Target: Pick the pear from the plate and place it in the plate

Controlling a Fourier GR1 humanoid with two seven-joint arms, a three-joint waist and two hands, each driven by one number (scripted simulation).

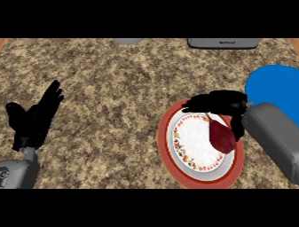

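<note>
Nearest me, my left hand (35, 116) rests spread at the surface's (112, 88) left, while my right hand (218, 104) curls over the dark-red pear (222, 136) on the red-rimmed plate (167, 146), blue plate (282, 88) beside

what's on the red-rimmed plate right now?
A dark red pear lies on the red-rimmed plate, right side. The right hand covers the plate's far edge and the pear's top.

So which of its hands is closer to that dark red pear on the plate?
The right hand. It is curled over the far rim of the red-rimmed plate, right by the pear. The left hand rests open, far off at the view's left.
</note>
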